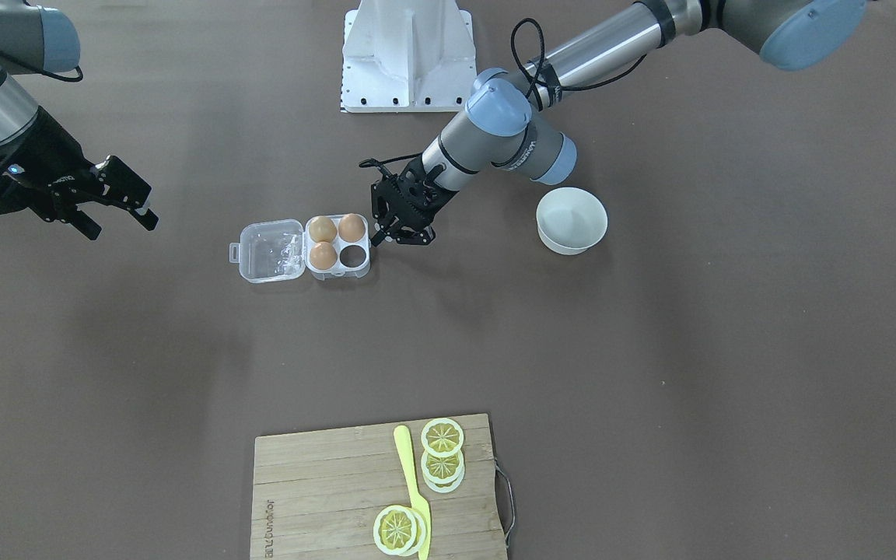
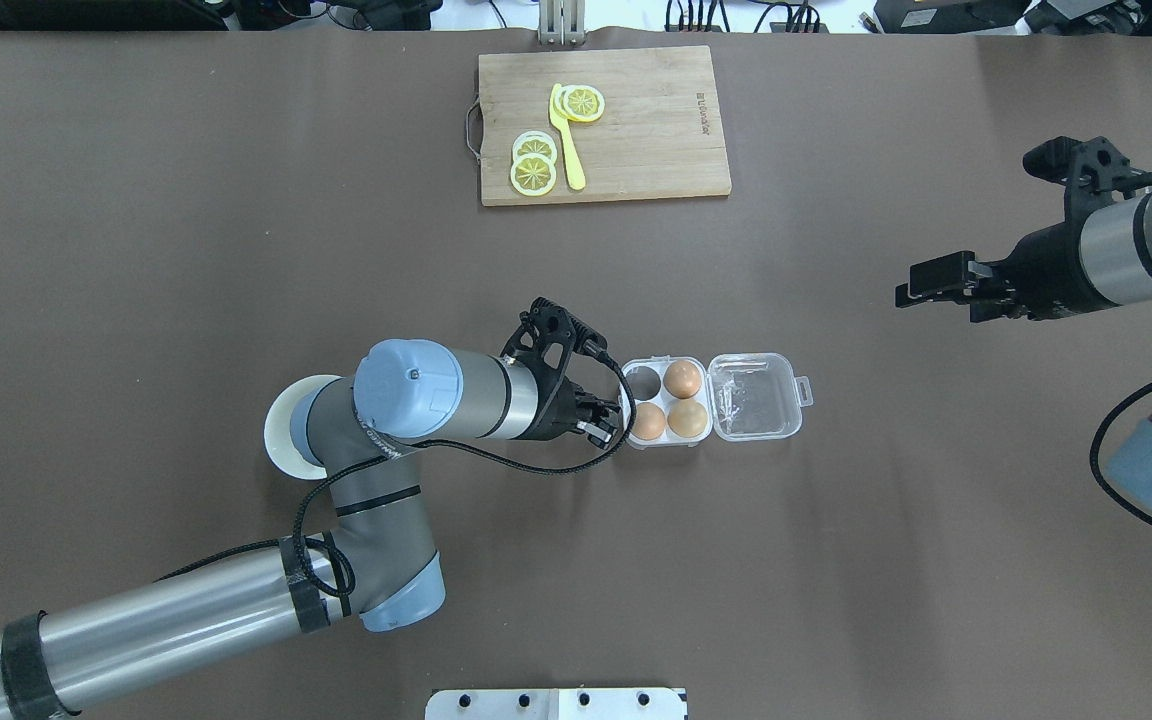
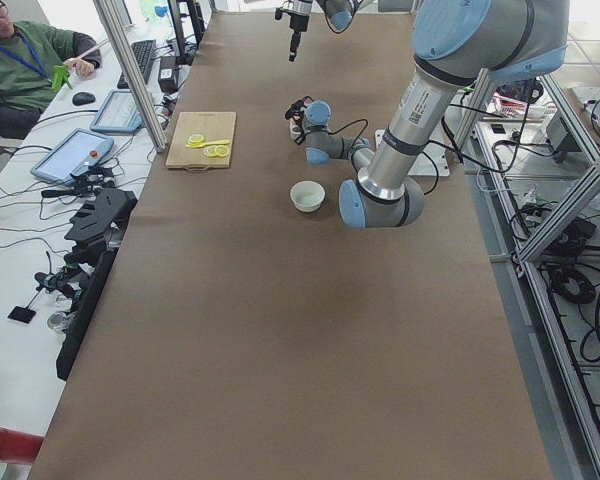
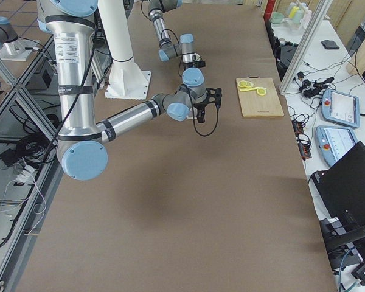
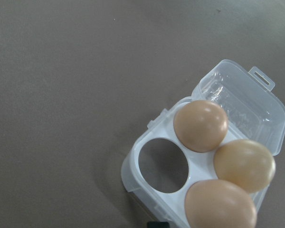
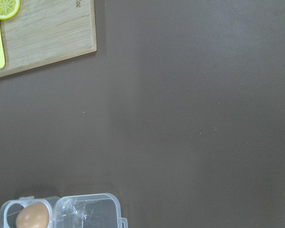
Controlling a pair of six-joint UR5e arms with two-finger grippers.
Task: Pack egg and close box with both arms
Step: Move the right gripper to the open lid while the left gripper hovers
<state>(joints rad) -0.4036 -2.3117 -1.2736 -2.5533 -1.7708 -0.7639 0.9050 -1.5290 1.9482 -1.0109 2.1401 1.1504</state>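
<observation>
The clear egg box point(image 1: 337, 242) lies open on the table, its lid point(image 1: 271, 250) folded flat to one side. Three alike brown eggs point(image 1: 323, 229) fill three cells; the fourth cell point(image 1: 353, 255) is empty. My left gripper point(image 1: 397, 239) is shut and empty, low beside the box on the side away from the lid, close to the empty cell. The left wrist view shows the box point(image 5: 147, 183) and eggs point(image 5: 200, 125) from close above. My right gripper point(image 1: 117, 219) is open and empty, raised well off to the lid side. In the overhead view the box point(image 2: 665, 400) sits mid-table.
An empty white bowl point(image 1: 571, 220) stands behind my left forearm. A wooden cutting board point(image 1: 323, 490) with lemon slices and a yellow knife lies at the far edge. The white pedestal base point(image 1: 407, 54) is at the robot's side.
</observation>
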